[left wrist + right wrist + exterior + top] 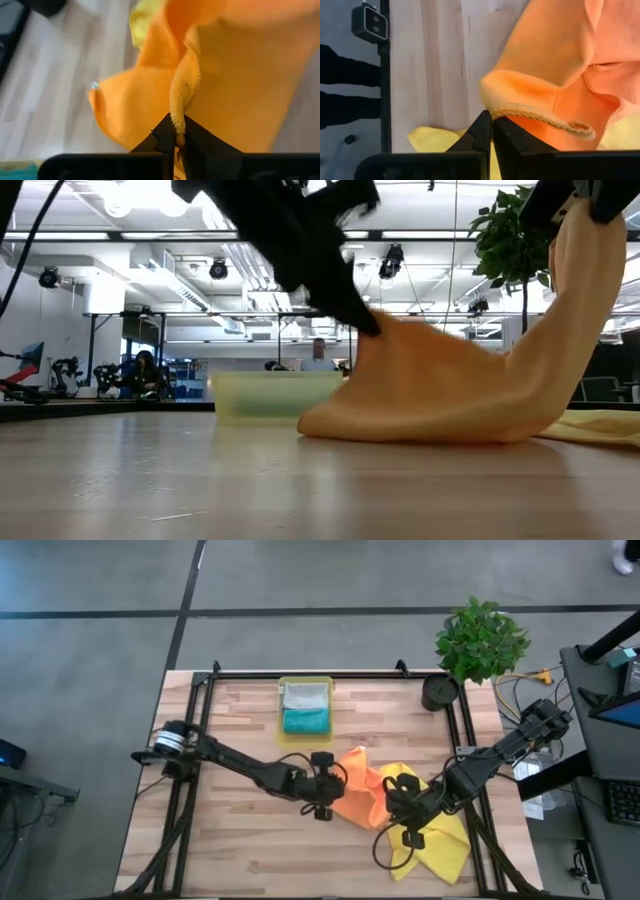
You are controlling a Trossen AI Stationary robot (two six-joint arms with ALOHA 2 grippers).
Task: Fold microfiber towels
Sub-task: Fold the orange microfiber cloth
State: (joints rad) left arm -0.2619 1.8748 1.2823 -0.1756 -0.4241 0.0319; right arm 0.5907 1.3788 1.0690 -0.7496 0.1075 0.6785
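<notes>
The orange towel (235, 85) is pinched at its hemmed edge between the closed jaws of the left gripper (179, 137), the stitched border rising straight out from between the fingertips (161, 135). Another edge of the same cloth is clamped by the right gripper (492, 122), whose jaws are likewise pressed together on the rolled hem, with the fabric bulging away just beyond them. Between the two grippers the orange towel is held up off the wooden table (240, 840), sagging in the low view from both pinched edges down to the table surface. Under and beside the right gripper the bright yellow towel (445, 845) is spread flat, partly covered by the orange one. Farther from both sets of jaws, toward the far edge of the table, a translucent yellow tray (285, 730) is seen, with the teal towel (306, 721) and the light grey towel (305, 696) lying folded in it. Just inside the table's far right corner a potted plant (480, 638) is placed.
</notes>
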